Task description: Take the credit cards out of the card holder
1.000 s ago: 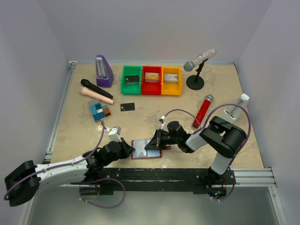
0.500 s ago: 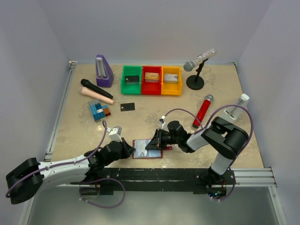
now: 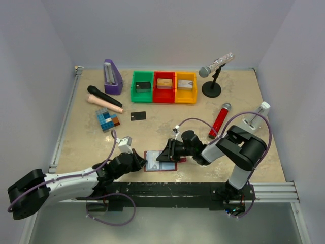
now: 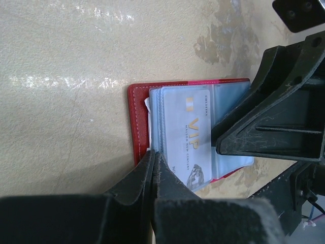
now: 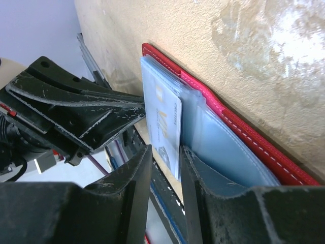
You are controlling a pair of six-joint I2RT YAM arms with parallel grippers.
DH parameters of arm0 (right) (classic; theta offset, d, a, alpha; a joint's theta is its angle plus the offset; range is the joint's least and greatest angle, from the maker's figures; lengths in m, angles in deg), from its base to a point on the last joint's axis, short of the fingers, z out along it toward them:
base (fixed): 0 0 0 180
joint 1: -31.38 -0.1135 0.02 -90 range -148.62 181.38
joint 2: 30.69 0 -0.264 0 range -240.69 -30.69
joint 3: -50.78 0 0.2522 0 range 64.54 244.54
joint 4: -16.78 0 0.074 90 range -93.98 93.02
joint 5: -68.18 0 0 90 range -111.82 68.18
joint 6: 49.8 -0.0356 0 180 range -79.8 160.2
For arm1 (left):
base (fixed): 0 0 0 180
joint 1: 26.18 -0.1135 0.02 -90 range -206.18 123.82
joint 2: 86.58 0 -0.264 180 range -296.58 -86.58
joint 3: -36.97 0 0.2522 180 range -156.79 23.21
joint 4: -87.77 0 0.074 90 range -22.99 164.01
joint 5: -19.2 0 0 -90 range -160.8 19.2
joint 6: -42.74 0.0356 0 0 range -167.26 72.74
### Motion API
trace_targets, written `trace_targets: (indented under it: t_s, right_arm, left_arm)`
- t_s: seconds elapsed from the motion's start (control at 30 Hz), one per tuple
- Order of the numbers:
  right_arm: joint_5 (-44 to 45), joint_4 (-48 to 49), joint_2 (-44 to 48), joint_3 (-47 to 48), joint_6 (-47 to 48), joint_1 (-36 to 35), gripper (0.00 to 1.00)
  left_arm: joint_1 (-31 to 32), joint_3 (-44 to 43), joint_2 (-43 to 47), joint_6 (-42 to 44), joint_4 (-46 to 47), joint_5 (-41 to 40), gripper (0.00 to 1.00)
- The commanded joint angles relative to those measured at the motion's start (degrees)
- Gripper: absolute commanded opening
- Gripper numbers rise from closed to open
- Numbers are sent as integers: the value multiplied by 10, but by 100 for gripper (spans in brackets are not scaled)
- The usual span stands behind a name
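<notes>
Right claw [image 5: 165, 158] parted; left claw [image 4: 154, 163] pins holder [image 4: 138, 114].

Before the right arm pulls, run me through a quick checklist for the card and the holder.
1. The card holder lies open on the table: ok.
2. The left gripper is shut at the holder's edge: ok. Whether it really pins the holder down: cannot tell.
3. The silver VIP card sits partly out of its clear pocket: ok.
4. The right gripper straddles that card's edge: ok.
5. Right jaws clamped on the card: not ok, a gap shows beside it, so probably close first.
6. Bare table to lay it on, near the black card: ok.
</notes>
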Motion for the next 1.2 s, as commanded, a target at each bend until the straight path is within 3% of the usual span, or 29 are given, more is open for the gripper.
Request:
trace_targets:
  t_s: [0.0,0.17,0.4,0.67,0.77,0.97,1.17]
  right_arm:
    - [-8,50,-16,30,-13,-3,34]
    - [-13,58,-21,33,-17,-3,32]
    - [-10,77,-22,23,-26,-1,6]
    - [-10,51,1,14,-9,6,0]
    - [-6,-8,26,19,17,7,0]
    - [22,-216,99,56,111,7,0]
    - [35,-293,116,79,148,7,0]
  left_arm:
    - [4,28,-17,-5,-8,21,0]
    - [4,28,-32,-6,6,24,0]
    - [4,32,-24,-12,-8,16,0]
    - [4,38,-7,-27,-30,5,0]
    - [4,38,6,-32,-46,-3,0]
    - [4,34,56,-35,-99,-26,0]
    - [4,18,102,-17,-129,-36,0]
